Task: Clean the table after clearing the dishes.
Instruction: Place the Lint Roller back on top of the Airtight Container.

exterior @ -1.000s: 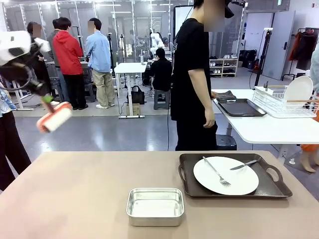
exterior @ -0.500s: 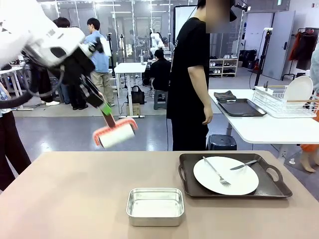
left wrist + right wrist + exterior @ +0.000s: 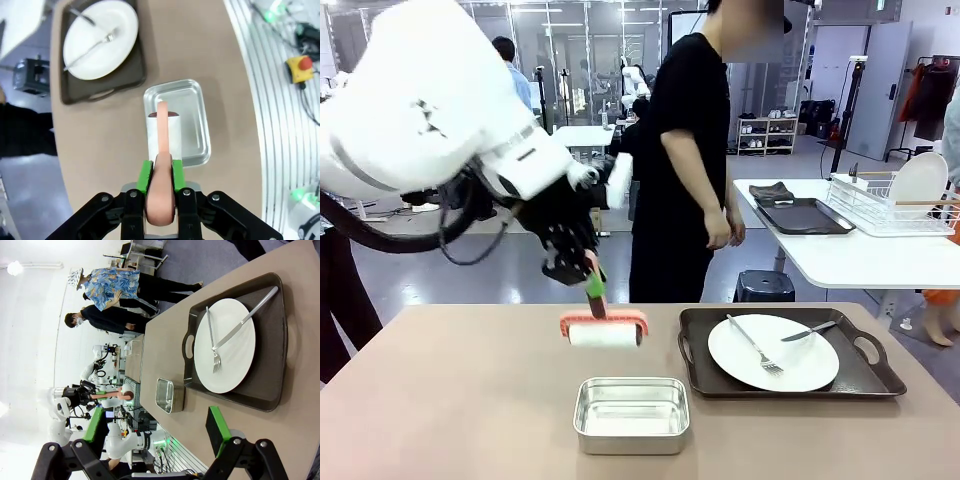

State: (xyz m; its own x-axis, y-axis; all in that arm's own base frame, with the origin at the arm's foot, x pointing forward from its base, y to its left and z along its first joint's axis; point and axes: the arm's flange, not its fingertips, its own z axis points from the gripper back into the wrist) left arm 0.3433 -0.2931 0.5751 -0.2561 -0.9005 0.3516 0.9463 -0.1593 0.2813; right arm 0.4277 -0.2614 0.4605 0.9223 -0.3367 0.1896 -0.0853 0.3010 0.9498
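A roller with a pink frame and a white roll (image 3: 604,331) hangs well above the beige table (image 3: 460,400), behind a square steel pan (image 3: 632,413). My left gripper (image 3: 592,285) is shut on its pink handle. In the left wrist view the green pads (image 3: 145,177) clamp the handle (image 3: 161,195), and the roll (image 3: 162,134) sits over the pan's (image 3: 192,125) edge. The dishes are one white plate (image 3: 773,352) with a fork and knife on a dark tray (image 3: 865,375), right of the pan. My right gripper (image 3: 156,427) is open and empty, looking at that plate (image 3: 225,347) from above.
A person in black (image 3: 685,160) stands at the far edge of the table, hands down. At the right, a white side table (image 3: 860,262) carries a wire rack (image 3: 880,205) with a plate and a dark tray (image 3: 805,217) with a cloth. The table's left half is bare.
My left arm has swung in from the far left to the middle, carrying the roller down to just behind the pan. The person has stepped a little to the left.
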